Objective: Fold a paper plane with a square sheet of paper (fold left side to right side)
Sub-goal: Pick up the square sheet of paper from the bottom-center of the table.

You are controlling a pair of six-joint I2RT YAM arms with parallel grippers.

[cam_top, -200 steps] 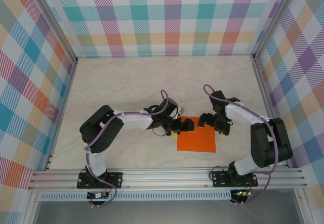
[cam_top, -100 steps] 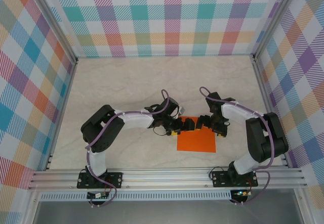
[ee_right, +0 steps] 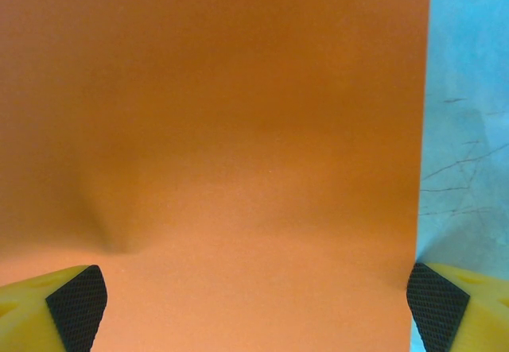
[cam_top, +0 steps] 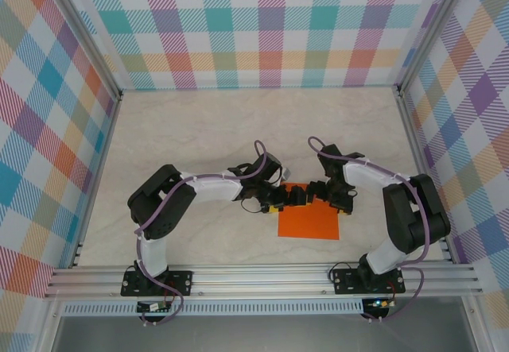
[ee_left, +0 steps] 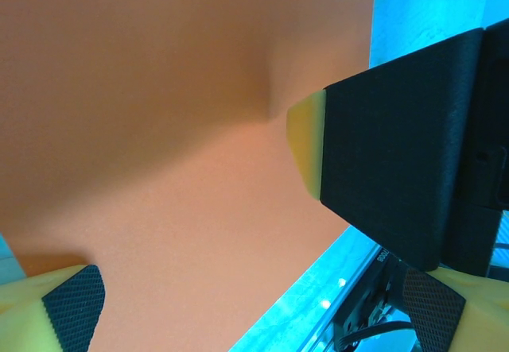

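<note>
The square sheet of paper (cam_top: 308, 222) lies flat on the table, bright orange, just right of centre. No paper plane is in view. My left gripper (cam_top: 291, 199) hangs open over the sheet's far left corner. My right gripper (cam_top: 320, 193) is open too, over the far edge, close beside the left one. In the left wrist view the paper (ee_left: 159, 153) spreads between my left gripper's (ee_left: 253, 311) wide-apart pads, and the right gripper's black finger (ee_left: 390, 137) has its yellow tip by the corner of a soft shadow. In the right wrist view the paper (ee_right: 238, 129) spans my right gripper (ee_right: 256, 311).
The pale marble table top (cam_top: 238, 129) stretches behind and to the left of the sheet. An aluminium rail (cam_top: 262, 276) runs along the near edge. Checked walls (cam_top: 262, 26) close in the back and both sides.
The right gripper has moved left along the sheet's far edge, closing in on the left gripper. The left arm and the sheet have stayed where they were.
</note>
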